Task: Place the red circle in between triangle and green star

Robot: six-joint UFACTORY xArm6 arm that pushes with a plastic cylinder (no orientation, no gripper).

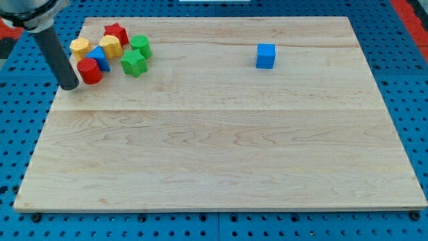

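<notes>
The red circle [89,70] is a short red cylinder at the view's upper left. My tip [69,86] stands just left of it, touching or nearly touching. A blue triangle [100,57] sits right behind the red circle. The green star [133,63] lies to the right of them, a small gap from the red circle. A second green block [141,46], rounder, sits above the star.
A red star [116,32] and two yellow blocks [80,47] [111,45] crowd the same cluster near the wooden board's [214,154] upper left corner. A blue cube [265,56] stands alone at the upper right of centre.
</notes>
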